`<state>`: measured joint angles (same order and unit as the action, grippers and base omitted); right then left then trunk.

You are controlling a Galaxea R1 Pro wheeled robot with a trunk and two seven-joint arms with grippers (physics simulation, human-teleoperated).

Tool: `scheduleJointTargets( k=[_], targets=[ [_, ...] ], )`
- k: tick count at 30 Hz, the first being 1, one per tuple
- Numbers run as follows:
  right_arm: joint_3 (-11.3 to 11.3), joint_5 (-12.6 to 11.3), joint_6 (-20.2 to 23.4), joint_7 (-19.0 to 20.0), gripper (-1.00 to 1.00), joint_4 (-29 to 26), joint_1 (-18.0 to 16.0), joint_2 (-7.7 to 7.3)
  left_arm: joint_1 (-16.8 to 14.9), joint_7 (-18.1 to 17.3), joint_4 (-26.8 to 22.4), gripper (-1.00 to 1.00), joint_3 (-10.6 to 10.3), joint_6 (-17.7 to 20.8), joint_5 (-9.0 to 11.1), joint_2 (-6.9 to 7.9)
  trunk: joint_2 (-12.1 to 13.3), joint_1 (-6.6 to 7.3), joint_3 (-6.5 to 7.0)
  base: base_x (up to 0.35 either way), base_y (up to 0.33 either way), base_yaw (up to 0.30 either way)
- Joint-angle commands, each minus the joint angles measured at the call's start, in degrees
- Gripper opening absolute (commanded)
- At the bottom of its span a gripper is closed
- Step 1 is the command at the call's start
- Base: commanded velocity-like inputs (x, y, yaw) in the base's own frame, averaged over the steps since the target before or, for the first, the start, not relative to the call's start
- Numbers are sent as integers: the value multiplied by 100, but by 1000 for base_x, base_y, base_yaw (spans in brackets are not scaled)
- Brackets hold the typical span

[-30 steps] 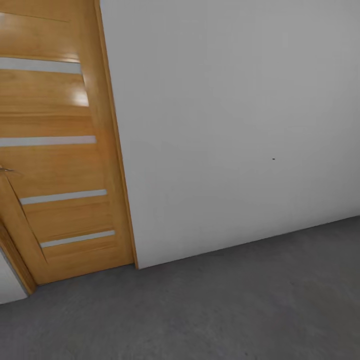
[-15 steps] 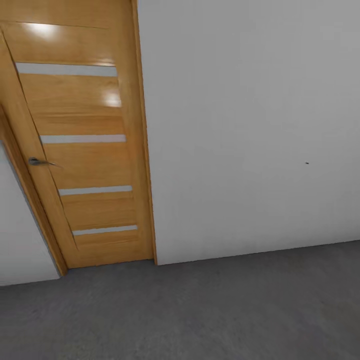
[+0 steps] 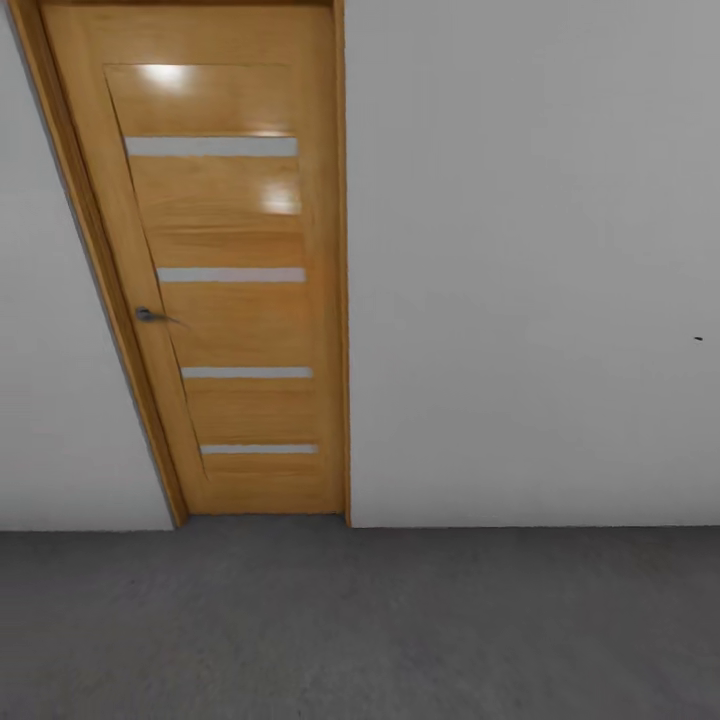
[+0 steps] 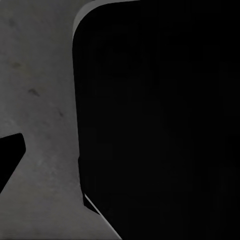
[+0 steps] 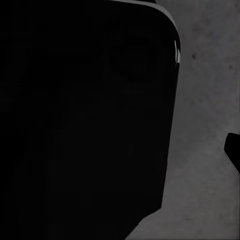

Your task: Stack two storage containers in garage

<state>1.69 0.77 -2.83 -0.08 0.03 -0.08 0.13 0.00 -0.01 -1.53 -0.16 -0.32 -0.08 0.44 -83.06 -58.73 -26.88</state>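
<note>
The head view is showing an orange-wood door (image 3: 235,290) with pale stripes, closed in a plain white wall (image 3: 530,260) above rough grey concrete floor (image 3: 360,630). Both wrist views are showing mottled concrete beside a black rounded-cornered shape (image 4: 160,120); whether either pincer is spread cannot be told.

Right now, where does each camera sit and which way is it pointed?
Head view: on the robot's head, facing forward and down at the orange-wood door, the white wall and the floor.
Left wrist view: on the left arm, aimed down at the grey concrete; a large black part of the robot covers most of it.
Right wrist view: on the right arm, likewise; a black part blocks most.
Shared: all three show the concrete.
</note>
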Motion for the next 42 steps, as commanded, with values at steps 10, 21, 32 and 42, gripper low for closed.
scheduleJointTargets(
  k=[10, 21, 32, 42],
  targets=[
    [15, 2, -15, -1, 100, 4, -1, 4, 0, 1, -5, 100, -2, -3, -1, 0, -2, 0, -5, 0, 0, 300],
    [15, 2, -15, -1, 100, 4, -1, -3, 0, 1, -5, 100, -2, -4, -1, -1, -2, 0, -5, 0, 0, 300],
    [15, 2, -15, -1, 100, 5, -1, -4, 0, 1, -5, 100, -2, -3, -1, 0, -2, 0, -5, 0, 0, 300],
    [15, 2, -15, -1, 100, 5, -1, -4, 0, 1, -5, 100, -2, -3, -1, 0, -2, 0, -5, 0, 0, 300]
  ],
)
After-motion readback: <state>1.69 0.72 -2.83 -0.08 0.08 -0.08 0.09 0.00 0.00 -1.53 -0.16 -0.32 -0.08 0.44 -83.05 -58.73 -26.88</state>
